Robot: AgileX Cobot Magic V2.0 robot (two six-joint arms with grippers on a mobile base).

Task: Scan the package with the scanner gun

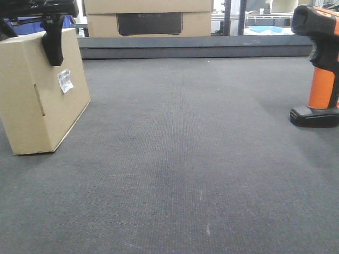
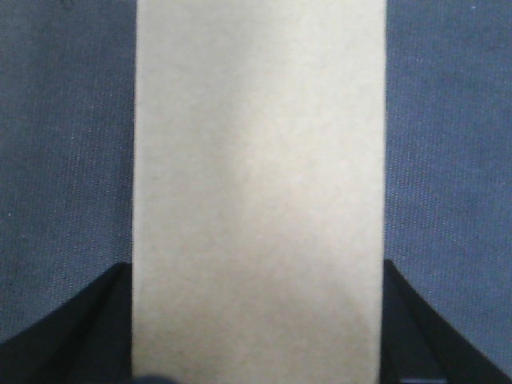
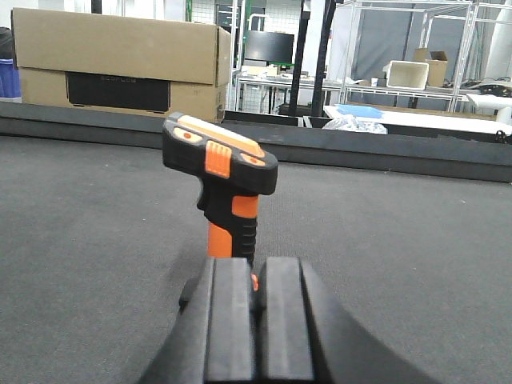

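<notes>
Clamping the one tilted package (image 1: 37, 100) is the left gripper (image 2: 256, 276). Right gripper (image 3: 258, 320) is pinched together, empty, just short of the single upright scanner gun (image 3: 228, 180).

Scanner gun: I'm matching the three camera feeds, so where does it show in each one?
Front view: the scanner gun stands at the far right edge, upright on its black base.
Left wrist view: not in it; the package fills the middle.
Right wrist view: centre, upright, just beyond the right claw.
Shared landmark: the big cardboard box with a dark panel, at the back in the front and right wrist views.
</notes>
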